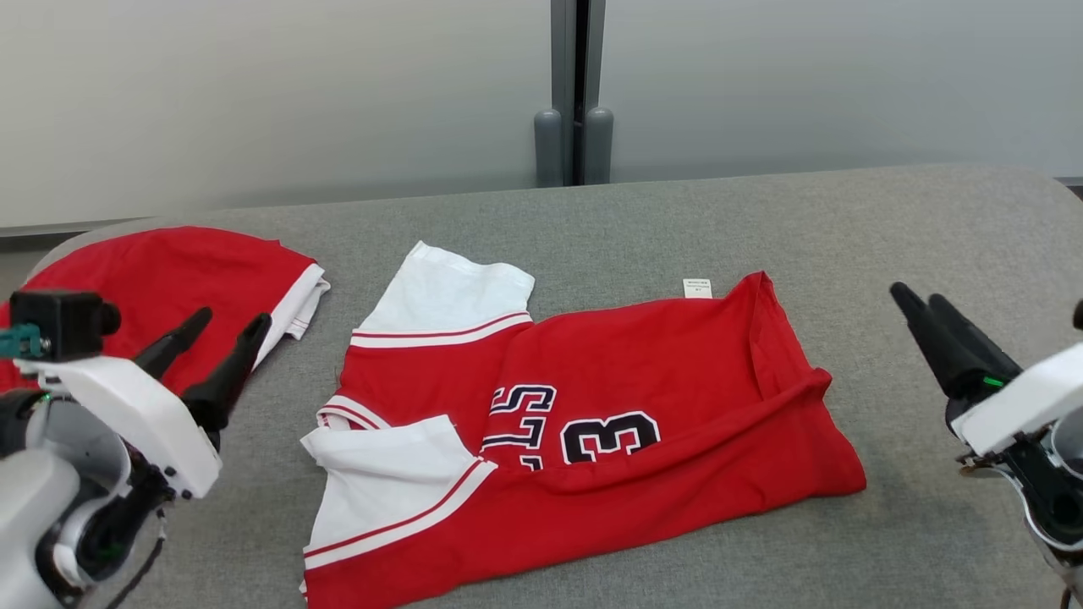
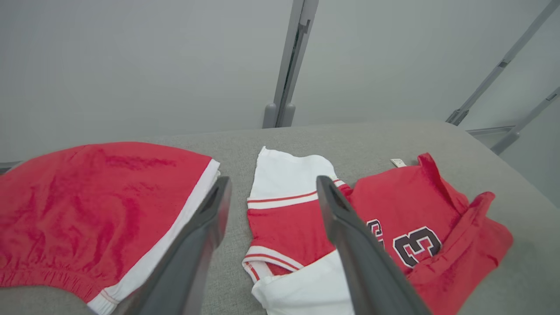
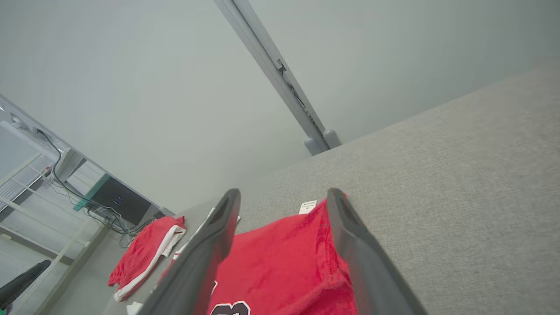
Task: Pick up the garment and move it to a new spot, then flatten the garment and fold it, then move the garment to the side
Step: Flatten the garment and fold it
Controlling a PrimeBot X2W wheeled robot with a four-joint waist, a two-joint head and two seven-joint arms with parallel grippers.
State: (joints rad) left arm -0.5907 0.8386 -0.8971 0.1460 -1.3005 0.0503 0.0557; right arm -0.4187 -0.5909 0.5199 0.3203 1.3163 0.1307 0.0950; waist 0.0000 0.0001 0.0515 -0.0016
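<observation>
The garment (image 1: 643, 397) is a red jersey with white sleeves and black-and-white lettering. It lies rumpled across the middle of the grey table (image 1: 846, 228), its lower edge folded up over the number. My left gripper (image 1: 233, 320) hovers open at the table's left, apart from the jersey, with nothing between its fingers. In the left wrist view that gripper (image 2: 274, 181) frames the jersey's white sleeve (image 2: 288, 179). My right gripper (image 1: 917, 296) hangs open to the right of the jersey's hem. The right wrist view shows the right gripper (image 3: 283, 192) empty above the red cloth (image 3: 280, 267).
A second red piece with white trim (image 1: 169, 279) lies at the table's far left, behind my left gripper, also seen as red cloth (image 2: 87, 210). A white label (image 1: 696, 288) sticks out at the jersey's far edge. A grey wall with a post (image 1: 575, 93) stands behind.
</observation>
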